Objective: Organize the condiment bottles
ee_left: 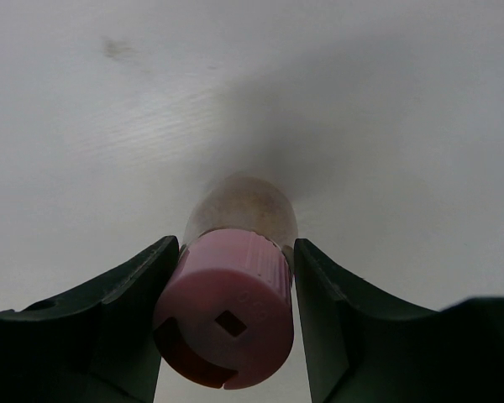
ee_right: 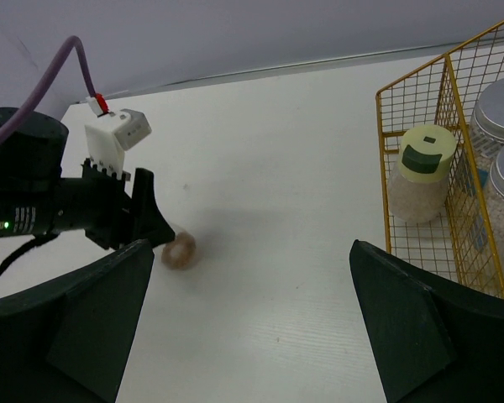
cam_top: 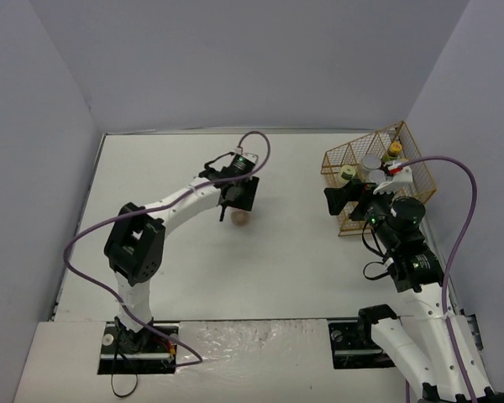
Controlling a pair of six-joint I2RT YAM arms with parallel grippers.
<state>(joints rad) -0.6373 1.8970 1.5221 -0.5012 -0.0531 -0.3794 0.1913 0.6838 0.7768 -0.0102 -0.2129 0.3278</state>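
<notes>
My left gripper (cam_top: 237, 210) is shut on the pink-capped shaker (cam_top: 240, 220) near the table's middle. In the left wrist view the pink cap (ee_left: 231, 311) sits between both fingers (ee_left: 126, 311), with the clear body beyond it. The right wrist view shows the shaker (ee_right: 178, 249) blurred under the left gripper (ee_right: 164, 239). My right gripper (cam_top: 344, 200) is open and empty beside the basket (cam_top: 420, 172). The basket holds the yellow-green-capped shaker (cam_top: 348, 174), two silver-lidded jars (cam_top: 371, 161) and a yellow-capped dark bottle (cam_top: 395, 151). Any second dark bottle is hidden.
The yellow wire basket stands at the table's far right, by the wall. In the right wrist view its near corner (ee_right: 380, 159) is right of my open fingers, with the yellow-green-capped shaker (ee_right: 420, 172) and the silver lids (ee_right: 500, 109) inside. Purple cables loop over both arms.
</notes>
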